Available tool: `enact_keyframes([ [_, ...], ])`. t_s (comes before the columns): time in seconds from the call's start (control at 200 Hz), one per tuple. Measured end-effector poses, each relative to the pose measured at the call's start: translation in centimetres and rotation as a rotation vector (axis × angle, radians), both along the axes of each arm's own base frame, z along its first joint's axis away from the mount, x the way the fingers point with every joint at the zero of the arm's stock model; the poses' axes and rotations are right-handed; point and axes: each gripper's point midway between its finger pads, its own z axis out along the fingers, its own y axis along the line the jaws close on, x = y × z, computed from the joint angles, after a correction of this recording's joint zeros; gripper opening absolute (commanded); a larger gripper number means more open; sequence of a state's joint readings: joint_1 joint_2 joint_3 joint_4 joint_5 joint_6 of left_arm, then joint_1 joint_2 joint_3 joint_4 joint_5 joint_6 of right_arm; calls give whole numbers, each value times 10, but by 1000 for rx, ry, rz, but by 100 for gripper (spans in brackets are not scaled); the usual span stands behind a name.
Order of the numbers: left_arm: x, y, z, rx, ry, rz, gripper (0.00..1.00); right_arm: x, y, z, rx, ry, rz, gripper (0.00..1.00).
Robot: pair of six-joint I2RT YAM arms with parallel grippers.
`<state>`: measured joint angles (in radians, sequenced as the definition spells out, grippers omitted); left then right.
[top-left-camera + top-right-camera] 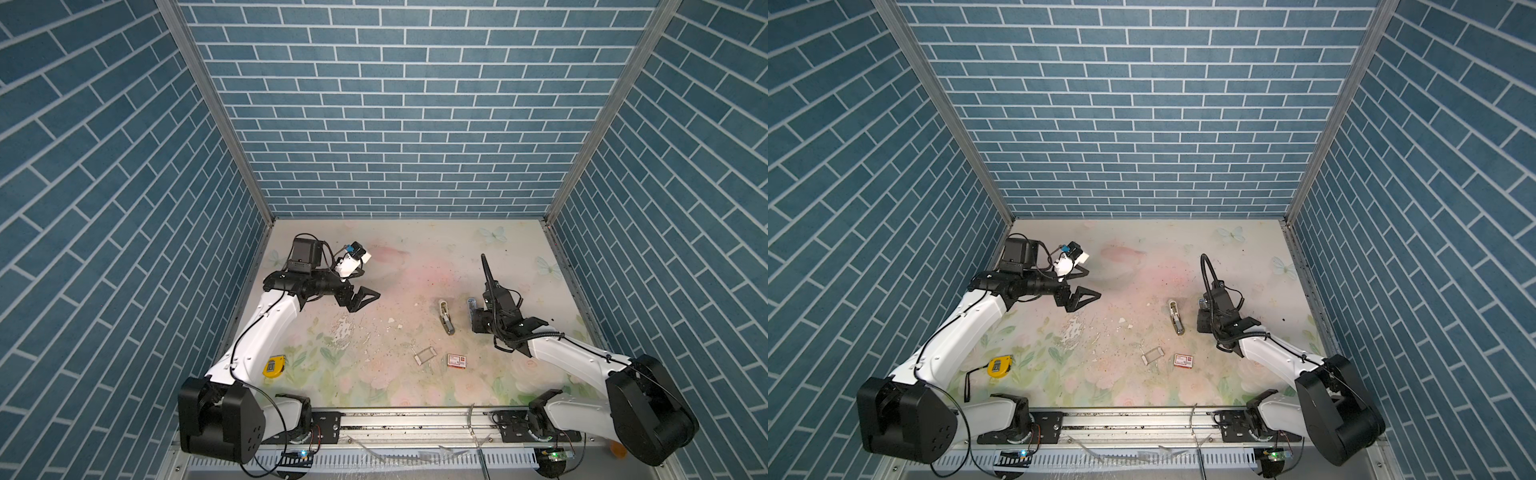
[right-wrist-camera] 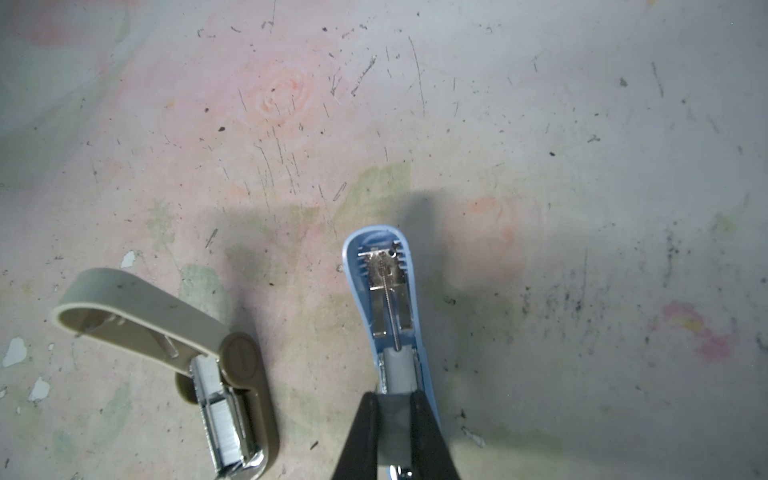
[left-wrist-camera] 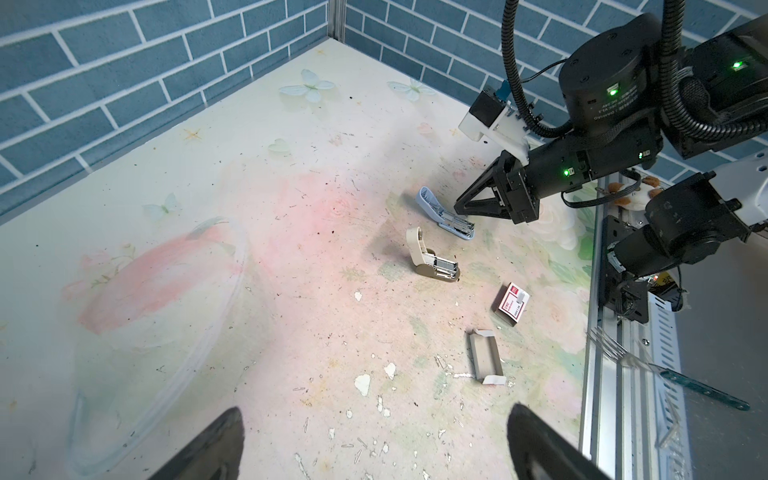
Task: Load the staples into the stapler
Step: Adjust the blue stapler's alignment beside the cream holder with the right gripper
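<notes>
- We see the left gripper spread wide, hanging over the far left of the table.
- The right gripper is pressed nearly together at the blue stapler's open channel, right of centre.
- The staples sit in the open beige stapler, just left of the blue one.

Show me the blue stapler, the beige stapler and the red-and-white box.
blue stapler (image 2: 378,274), right wrist view, metal plate inside its open lid
beige stapler (image 2: 141,301), right wrist view, its raised lid
red-and-white box (image 3: 512,303), left wrist view, its printed top face
</notes>
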<state>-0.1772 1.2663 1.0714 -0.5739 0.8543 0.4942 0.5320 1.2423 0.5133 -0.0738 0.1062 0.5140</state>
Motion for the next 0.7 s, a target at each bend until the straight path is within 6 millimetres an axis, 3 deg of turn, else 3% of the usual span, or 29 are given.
enact_keyframes([
  [0.695, 1, 0, 3, -3, 14, 9, 100, 0, 0, -4, -10, -11, 21, 10],
])
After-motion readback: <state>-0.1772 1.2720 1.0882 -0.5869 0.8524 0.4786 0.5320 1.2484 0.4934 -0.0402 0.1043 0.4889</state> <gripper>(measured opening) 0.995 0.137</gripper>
